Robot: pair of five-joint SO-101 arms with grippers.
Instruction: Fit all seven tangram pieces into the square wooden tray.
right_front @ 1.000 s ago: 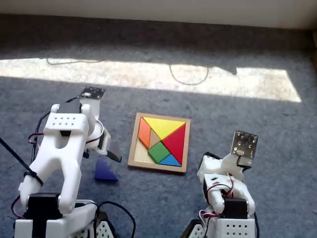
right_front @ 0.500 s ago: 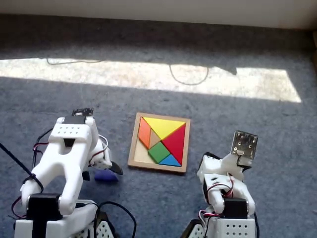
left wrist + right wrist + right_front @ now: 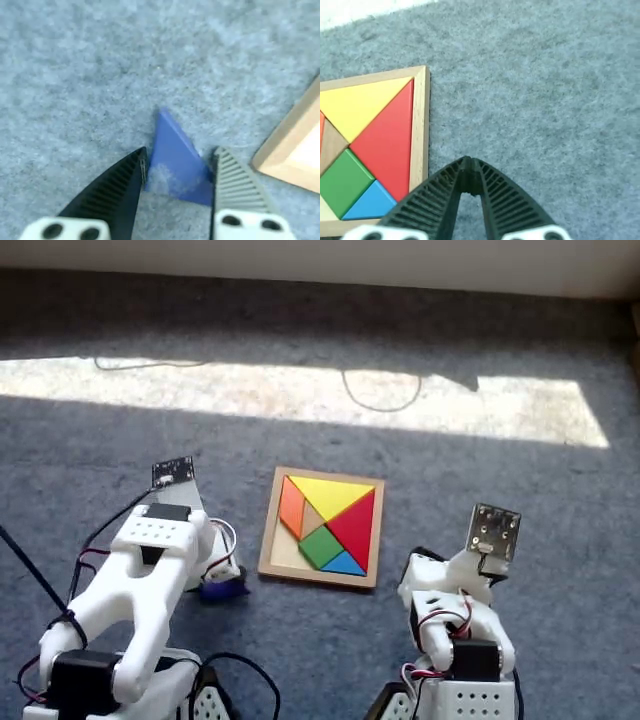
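Left wrist view — left hand [image 3: 181,150], lower than before, closing on blue triangle [image 3: 172,167].

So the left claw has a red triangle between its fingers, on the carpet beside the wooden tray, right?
Not red: the left wrist view shows a dark blue triangle between the left gripper's fingers, on the carpet beside the wooden tray.
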